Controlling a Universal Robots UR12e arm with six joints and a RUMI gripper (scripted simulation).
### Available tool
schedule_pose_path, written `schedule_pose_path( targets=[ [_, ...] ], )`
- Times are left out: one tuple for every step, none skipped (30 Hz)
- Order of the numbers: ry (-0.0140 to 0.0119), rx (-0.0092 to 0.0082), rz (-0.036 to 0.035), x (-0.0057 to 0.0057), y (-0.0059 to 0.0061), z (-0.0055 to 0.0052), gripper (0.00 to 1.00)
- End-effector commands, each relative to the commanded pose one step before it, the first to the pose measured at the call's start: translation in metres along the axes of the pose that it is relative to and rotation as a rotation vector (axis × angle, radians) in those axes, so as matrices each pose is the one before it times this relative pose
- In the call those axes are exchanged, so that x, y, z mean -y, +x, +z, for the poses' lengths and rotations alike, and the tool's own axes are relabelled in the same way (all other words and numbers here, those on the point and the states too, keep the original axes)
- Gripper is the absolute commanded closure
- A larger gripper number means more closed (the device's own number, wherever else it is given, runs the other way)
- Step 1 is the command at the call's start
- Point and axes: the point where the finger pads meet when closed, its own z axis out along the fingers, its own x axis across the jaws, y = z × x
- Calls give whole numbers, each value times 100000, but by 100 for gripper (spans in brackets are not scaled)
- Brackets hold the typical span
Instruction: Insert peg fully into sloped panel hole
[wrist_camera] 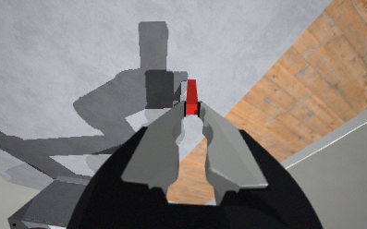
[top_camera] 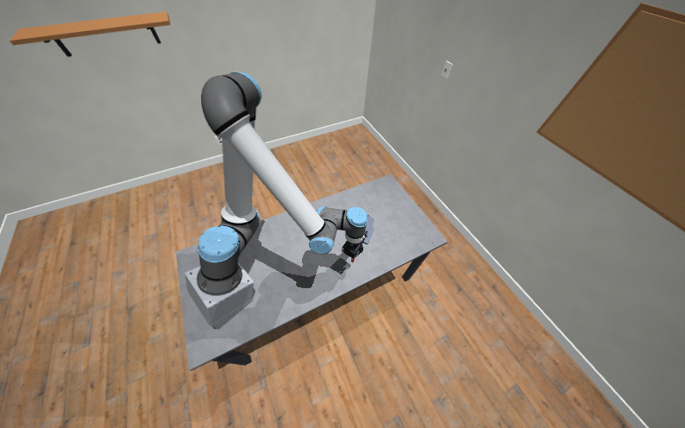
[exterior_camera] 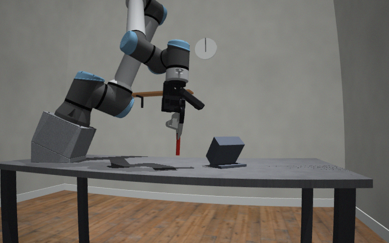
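My gripper (exterior_camera: pixel 178 135) (top_camera: pixel 352 255) (wrist_camera: pixel 191 102) points straight down and is shut on the top of a red peg (exterior_camera: pixel 178 147) (wrist_camera: pixel 191 93). The peg hangs upright, with its lower end just above the grey table (exterior_camera: pixel 280 175) (top_camera: pixel 409 212). The dark block with the sloped panel (exterior_camera: pixel 225 150) (top_camera: pixel 339 264) stands on a flat base plate on the table, a short way to the right of the peg in the exterior view. Its hole does not show in any view.
The arm's grey pedestal (exterior_camera: pixel 60 137) (top_camera: pixel 220 303) stands at the table's left end. The table's edge and the wood floor (wrist_camera: pixel 303 92) lie close beside the gripper. A wooden shelf (top_camera: pixel 90 26) hangs on the far wall.
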Motion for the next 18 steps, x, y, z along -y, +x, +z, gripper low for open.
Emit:
schedule_pose_path(
  targets=[
    [-1082, -972, -269, 292, -279, 208, 100],
    [-220, -177, -50, 52, -67, 49, 100],
    [-219, -179, -50, 53, -67, 48, 100],
    [-217, -180, -50, 53, -67, 48, 100],
    [-216, -182, -49, 53, -67, 47, 100],
    [-214, -184, -49, 53, -67, 46, 100],
    [-213, -185, -49, 54, -67, 46, 100],
    [0, 0, 0, 0, 0, 0, 100],
    [0, 0, 0, 0, 0, 0, 100],
    [-211, -187, -48, 54, -67, 45, 100],
    [-210, -188, -48, 54, -67, 44, 100],
    [-208, -190, -48, 54, -67, 44, 100],
    [-207, -191, -47, 55, -67, 43, 100],
    [-205, -193, -47, 55, -67, 42, 100],
    [-204, -194, -46, 55, -67, 41, 100],
    [-202, -196, -46, 55, -67, 41, 100],
    [-201, -197, -46, 56, -67, 40, 100],
    [-199, -198, -45, 56, -67, 39, 100]
  ],
)
